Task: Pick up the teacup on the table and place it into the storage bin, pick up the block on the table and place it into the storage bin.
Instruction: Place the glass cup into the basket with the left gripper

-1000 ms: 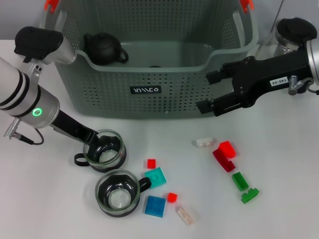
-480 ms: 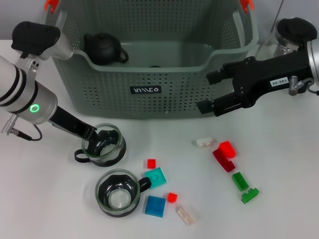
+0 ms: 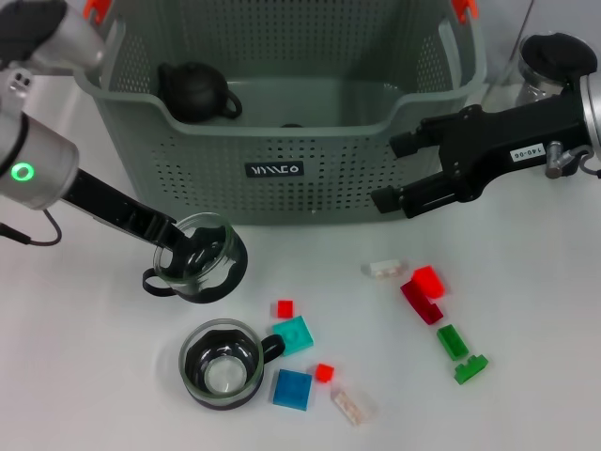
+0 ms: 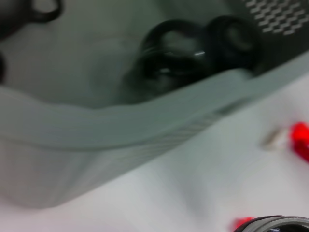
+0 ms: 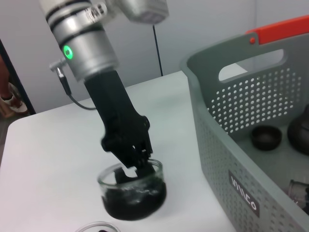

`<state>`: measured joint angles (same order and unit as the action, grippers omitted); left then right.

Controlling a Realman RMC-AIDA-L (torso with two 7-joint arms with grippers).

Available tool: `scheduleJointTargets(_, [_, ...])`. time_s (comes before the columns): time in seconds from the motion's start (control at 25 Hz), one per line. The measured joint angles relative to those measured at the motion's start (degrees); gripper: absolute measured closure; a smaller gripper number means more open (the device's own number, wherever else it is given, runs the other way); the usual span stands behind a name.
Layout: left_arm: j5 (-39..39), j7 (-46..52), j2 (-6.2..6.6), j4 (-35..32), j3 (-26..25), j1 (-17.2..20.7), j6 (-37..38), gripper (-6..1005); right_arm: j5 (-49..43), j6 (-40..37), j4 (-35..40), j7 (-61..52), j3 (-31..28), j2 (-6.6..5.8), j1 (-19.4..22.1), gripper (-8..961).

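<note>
The large grey-green perforated plastic storage bin (image 3: 282,141), with orange-red handle tips and a small black label, fills the far side of the white table (image 3: 526,376), and the move ahead turns on its front wall: the held cup sits just in front of that wall and below its rim, so it must rise before it can travel over and inside. The left gripper (image 3: 169,246), on a black arm reaching in from the robot's left, is clamped on the rim of the clear glass teacup with a dark base (image 3: 195,268), one finger inside the bowl and one outside; the cup hangs tilted, its handle pointing toward the robot's left, apparently lifted clear of the table. The right gripper (image 3: 406,174) hovers with its fingers spread and empty beside the bin's right front corner, well apart from the cup. A second, matching glass teacup (image 3: 223,365) stands nearer the robot, and small coloured plastic blocks (image 3: 293,334) lie scattered around it and to the right, none yet picked up.
</note>
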<state>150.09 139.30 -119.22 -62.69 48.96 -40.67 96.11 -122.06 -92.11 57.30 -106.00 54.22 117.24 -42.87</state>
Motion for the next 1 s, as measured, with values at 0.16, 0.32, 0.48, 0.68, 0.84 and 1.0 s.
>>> scheduleJointTargets(0.16, [-3.09, -1.71, 0.82, -1.71, -2.60, -0.86, 6.52, 949, 0.05, -0.81, 0.00, -0.14, 0.00, -0.01, 0.03, 6])
scheduleJointTargets(0.32, [-7.93, -2.82, 1.13, -3.03, -3.13, -1.99, 11.56, 949, 0.04, -3.43, 0.00, -0.31, 0.01, -0.13, 0.13, 7])
scheduleJointTargets(0.48, [-14.46, -3.52, 1.89, -3.55, -4.20, -2.72, 12.51, 949, -0.11, -5.04, -0.29, -0.13, 0.02, -0.46, 0.81, 8])
scheduleJointTargets(0.68, [-18.47, -4.39, 2.99, -3.83, -7.67, -3.93, 10.09, 949, -0.14, -5.37, -2.26, -0.08, -0.05, -1.52, 1.96, 8])
scheduleJointTargets(0.84, [-18.98, -4.33, 3.91, -3.48, -9.19, -5.56, 6.00, 948, -0.15, -5.66, -2.93, 0.10, -0.07, -1.97, 2.84, 9])
scheduleJointTargets(1.0, [-18.76, -4.02, 5.12, -1.98, -8.72, -8.51, -1.04, 948, -0.15, -5.61, -3.04, 0.92, -0.49, -2.10, 3.41, 9])
